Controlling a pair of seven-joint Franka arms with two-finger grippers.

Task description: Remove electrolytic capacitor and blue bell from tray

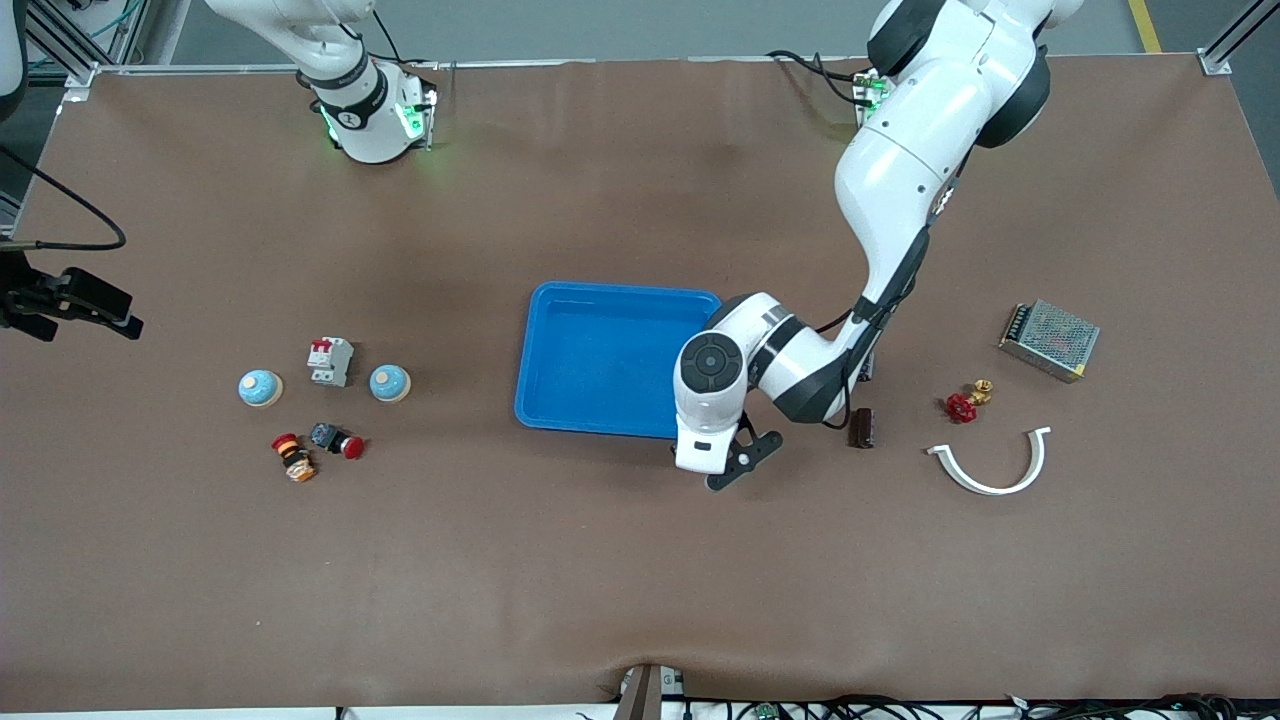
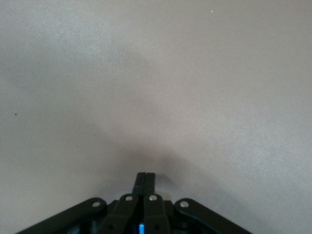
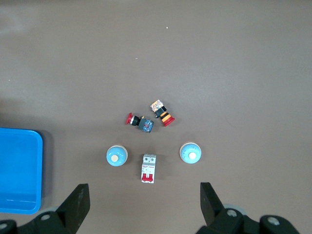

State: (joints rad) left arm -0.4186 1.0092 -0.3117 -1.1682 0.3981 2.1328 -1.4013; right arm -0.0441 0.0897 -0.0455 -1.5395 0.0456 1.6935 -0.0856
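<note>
We judge the tray [image 1: 560, 400] already emptied, so the step in hand is a clean retreat: lift the left gripper [image 1: 740, 462] straight up before swinging, well clear of the rim. Its fingers [image 2: 145, 178] are pressed together on nothing, low over bare table, with the tray at its eleven o'clock. Two blue bells [image 1: 260, 388] [image 1: 389, 383] sit on the table at the tray's nine o'clock, under the waiting right gripper [image 3: 144, 200], spread wide. We cannot pick out the capacitor.
</note>
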